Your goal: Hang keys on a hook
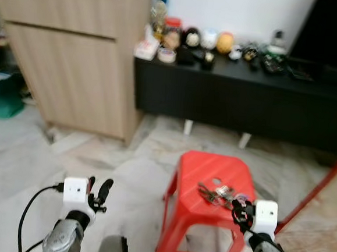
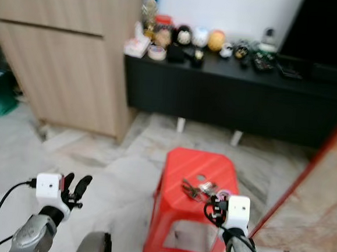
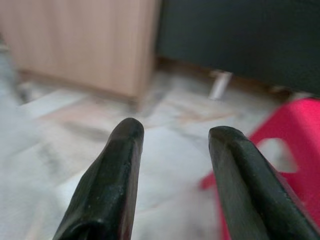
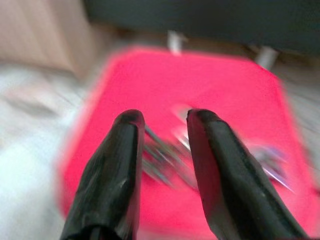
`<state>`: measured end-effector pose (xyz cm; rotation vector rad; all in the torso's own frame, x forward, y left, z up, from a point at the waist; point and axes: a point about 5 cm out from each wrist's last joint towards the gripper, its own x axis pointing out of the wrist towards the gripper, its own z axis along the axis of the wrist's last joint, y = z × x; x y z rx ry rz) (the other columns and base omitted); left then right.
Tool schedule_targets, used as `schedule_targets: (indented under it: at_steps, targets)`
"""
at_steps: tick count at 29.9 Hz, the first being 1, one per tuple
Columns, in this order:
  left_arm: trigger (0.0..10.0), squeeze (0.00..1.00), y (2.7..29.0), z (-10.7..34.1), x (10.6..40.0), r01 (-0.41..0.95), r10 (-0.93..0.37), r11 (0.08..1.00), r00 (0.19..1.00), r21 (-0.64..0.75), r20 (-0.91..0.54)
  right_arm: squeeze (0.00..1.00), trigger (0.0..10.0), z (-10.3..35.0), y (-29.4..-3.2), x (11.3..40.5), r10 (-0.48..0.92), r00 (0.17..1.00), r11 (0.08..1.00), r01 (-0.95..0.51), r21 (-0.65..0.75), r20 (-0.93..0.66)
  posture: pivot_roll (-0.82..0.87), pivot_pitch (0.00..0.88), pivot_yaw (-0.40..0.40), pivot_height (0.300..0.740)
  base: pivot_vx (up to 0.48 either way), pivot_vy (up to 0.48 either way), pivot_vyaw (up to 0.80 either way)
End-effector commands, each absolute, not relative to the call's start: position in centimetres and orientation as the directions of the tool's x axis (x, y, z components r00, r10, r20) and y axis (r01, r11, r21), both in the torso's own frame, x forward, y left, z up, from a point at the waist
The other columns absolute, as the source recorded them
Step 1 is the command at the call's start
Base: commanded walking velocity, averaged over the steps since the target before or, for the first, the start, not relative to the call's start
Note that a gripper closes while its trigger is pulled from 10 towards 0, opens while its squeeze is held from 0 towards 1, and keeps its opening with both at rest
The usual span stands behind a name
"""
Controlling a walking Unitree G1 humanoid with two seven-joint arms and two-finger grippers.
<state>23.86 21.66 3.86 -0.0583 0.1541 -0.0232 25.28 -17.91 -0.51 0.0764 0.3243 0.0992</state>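
Note:
A bunch of keys [image 1: 217, 194] lies on top of a red plastic stool [image 1: 203, 166] that stands on the floor in front of me. My right gripper [image 1: 239, 212] hovers just above the stool's near right corner, close to the keys. In the right wrist view its fingers [image 4: 127, 145] stand open, with the blurred keys [image 4: 167, 155] lying on the stool top [image 4: 150, 75] just beyond the tips. My left gripper [image 1: 99, 193] is raised over the floor to the left of the stool, open and holding nothing. A corner of the stool [image 3: 295, 140] shows past it in the left wrist view.
A light wooden cabinet [image 1: 75, 54] stands at the back left. A low black console [image 1: 246, 103] with several small ornaments runs along the back wall. A red slanted bar [image 1: 321, 185] crosses the right edge. A green object [image 1: 1, 98] sits at far left. Marble floor surrounds the stool.

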Motion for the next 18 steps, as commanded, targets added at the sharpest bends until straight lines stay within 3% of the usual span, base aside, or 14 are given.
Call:
schedule_targets:
  at_steps: [1,8,18]
  targets:
    - [10.0,0.00,20.67,4.20,24.51,0.047,-0.056,0.996,0.989,-0.072,-0.137,0.00,10.0,-0.75,-19.12,24.76,0.082,0.942,0.996,-0.063,0.069,-0.326,0.07,0.000,-0.051,0.586,0.337,0.000,0.00]
    - [10.0,0.00,20.58,4.22,24.58,0.054,-0.063,0.996,0.989,-0.071,-0.136,0.00,10.0,-0.72,-19.02,24.75,0.089,0.943,0.995,-0.070,0.071,-0.320,0.07,0.000,-0.045,0.586,0.344,0.000,0.41]
    - [10.0,0.00,20.38,3.95,24.27,0.073,-0.085,0.994,0.984,-0.077,-0.156,0.00,10.0,-1.44,-19.63,24.38,0.070,0.924,0.997,-0.054,0.052,-0.375,0.07,0.000,-0.048,0.586,0.000,0.000,0.00]
